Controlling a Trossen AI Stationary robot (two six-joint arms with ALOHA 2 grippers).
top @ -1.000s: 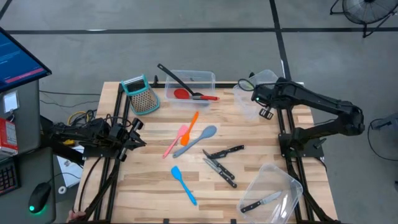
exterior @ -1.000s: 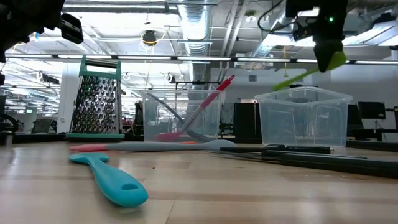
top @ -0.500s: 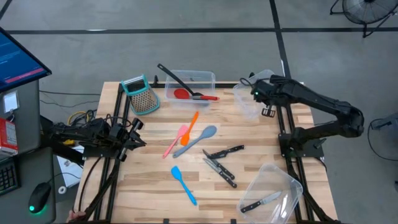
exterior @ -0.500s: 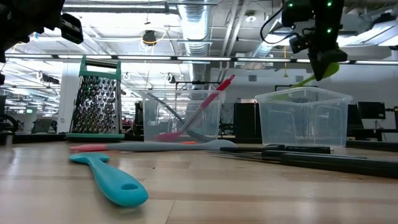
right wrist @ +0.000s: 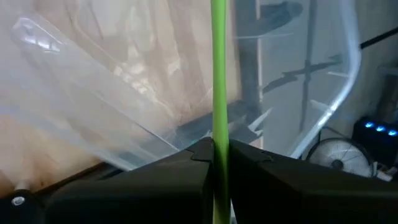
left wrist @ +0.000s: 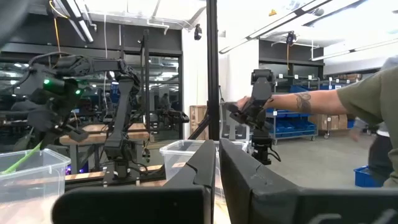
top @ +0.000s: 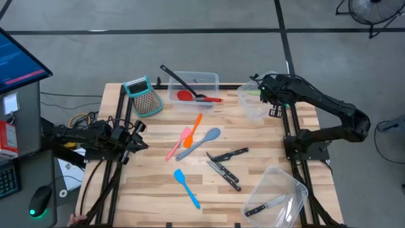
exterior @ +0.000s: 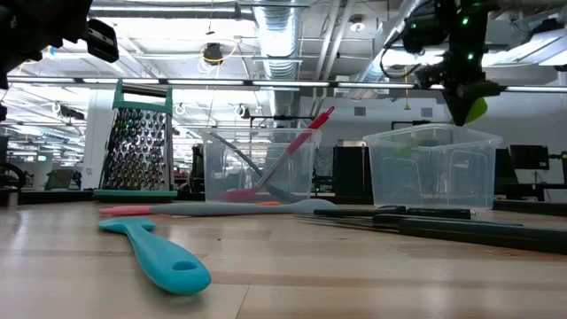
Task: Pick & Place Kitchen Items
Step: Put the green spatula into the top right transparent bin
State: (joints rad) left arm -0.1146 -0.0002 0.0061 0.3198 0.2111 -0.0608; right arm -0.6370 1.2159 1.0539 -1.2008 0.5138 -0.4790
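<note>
My right gripper (top: pixel 264 90) hangs over the clear bin (top: pixel 252 104) at the table's far right, shut on a green utensil (right wrist: pixel 218 74). The utensil's lower part shows through the bin's wall (exterior: pixel 404 148). My left gripper (left wrist: pixel 216 171) is shut on nothing and waits at the table's left edge (top: pixel 140 135). On the wood lie an orange spatula (top: pixel 197 123), a pink one (top: pixel 179 144), a grey-blue spoon (top: pixel 203 140), a blue spatula (top: pixel 187 187) and black-handled knives (top: pixel 225 166). A red-headed spatula (top: pixel 190 96) and a black ladle (top: pixel 180 81) lean in the far bin (top: pixel 204 78). My right gripper pinches the green utensil's thin handle (right wrist: pixel 218 144) between its two fingers. The fingers slant down from above, and the handle runs on along them. The utensil is lifted clear of the table, its lower part reaching down into the clear bin (exterior: pixel 404 148).
A teal-framed grater (top: pixel 143 97) stands at the far left. A second clear bin (top: pixel 278 183) stands askew at the near right with a knife (top: pixel 266 206) in it. A person's arm shows beyond the table in the left wrist view (left wrist: pixel 311 99).
My right gripper has gone toward the table's far edge and down a little over the clear bin, rolling as it went. The green utensil, which stuck out sideways above the bin, now points down into it. The gripper stays shut on it.
</note>
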